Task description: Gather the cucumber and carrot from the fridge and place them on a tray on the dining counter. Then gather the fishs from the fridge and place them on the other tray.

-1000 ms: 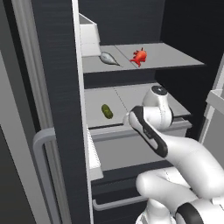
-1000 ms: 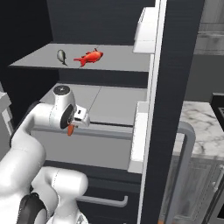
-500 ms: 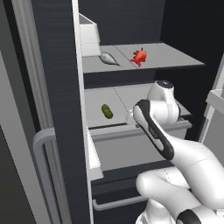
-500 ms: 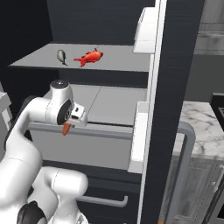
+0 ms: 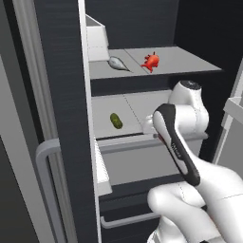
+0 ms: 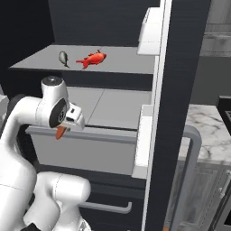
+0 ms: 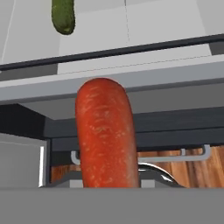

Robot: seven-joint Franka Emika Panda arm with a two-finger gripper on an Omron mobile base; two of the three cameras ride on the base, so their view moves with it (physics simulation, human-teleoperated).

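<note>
The fridge [image 5: 71,95] stands open, its black door with a long grey bar handle [image 5: 45,180] at the near edge of the left base view and light grey shelves reaching back into the dark interior. The white arm [image 6: 27,122] bends in front of the middle shelf, just above the front lip of the drawer [image 6: 85,144] below. The gripper [image 6: 63,128] is clamped on the carrot [image 7: 107,135] — the orange root fills the centre of the hand view and, from the right base view, its tip pokes down beneath the wrist, outside the shelf edge. On the upper shelf lie the fishs, the red-orange one [image 5: 151,61] just beside the slim silver-grey one [image 5: 118,63], not touching. The cucumber [image 5: 115,120] lies on the middle shelf — well apart from the carrot, towards the door side.
</note>
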